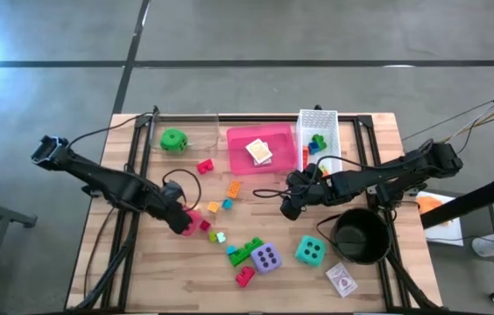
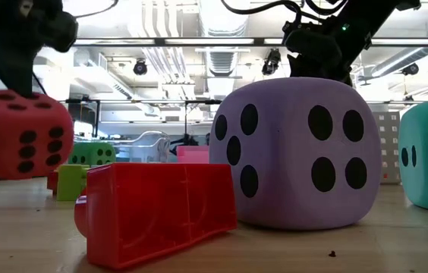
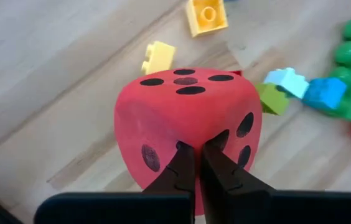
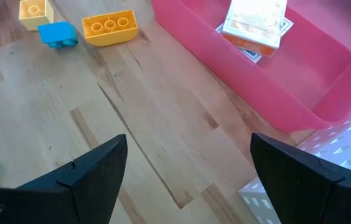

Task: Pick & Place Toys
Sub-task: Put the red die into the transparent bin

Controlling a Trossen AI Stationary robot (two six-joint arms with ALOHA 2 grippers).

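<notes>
My left gripper (image 1: pixel 182 219) is shut on the red soft die (image 3: pixel 182 118), which shows at the left of the low view (image 2: pixel 20 134). My right gripper (image 4: pixel 188 180) is open and empty over bare wood beside the pink tray (image 4: pixel 275 81); in the high view it is at mid-table (image 1: pixel 291 206). The purple die (image 1: pixel 266 257) and the teal die (image 1: pixel 310 251) rest on the table near the front. The green die (image 1: pixel 173 139) sits at the far left. Small bricks (image 1: pixel 245 253) lie scattered. One card pack (image 1: pixel 259 151) lies in the tray, another (image 1: pixel 342 280) at the front right. My left gripper pinches a small fold of the red die's soft skin (image 3: pixel 195 144) between its two fingertips (image 3: pixel 185 168), at an edge between two dotted faces. The fingers come from above. The die hangs below them, tilted and clear of the table (image 2: pixel 20 171).
A white mesh basket (image 1: pixel 319 140) with a few bricks stands at the far right beside the tray. A black round pot (image 1: pixel 361 234) stands at the front right, under my right arm. A red brick (image 2: pixel 157 208) and the purple die (image 2: pixel 297 152) fill the low view.
</notes>
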